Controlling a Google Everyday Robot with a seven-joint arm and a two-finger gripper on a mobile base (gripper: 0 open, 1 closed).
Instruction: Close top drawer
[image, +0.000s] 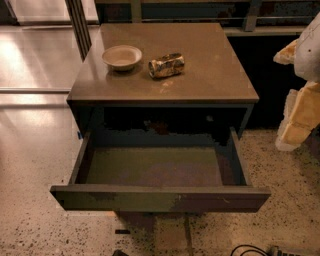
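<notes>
The top drawer (160, 198) stands pulled far out at 6 o'clock, while the gripper (302, 112) hangs at 3 o'clock, well apart from it; it is wide open. Coming from that side it may meet the wide front off-centre, skewing the drawer until it jams, and a hard shove could jolt the bowl (122, 56) and crushed can (166, 65) at 12 o'clock.

High front view, gripper (299, 112) far right
</notes>
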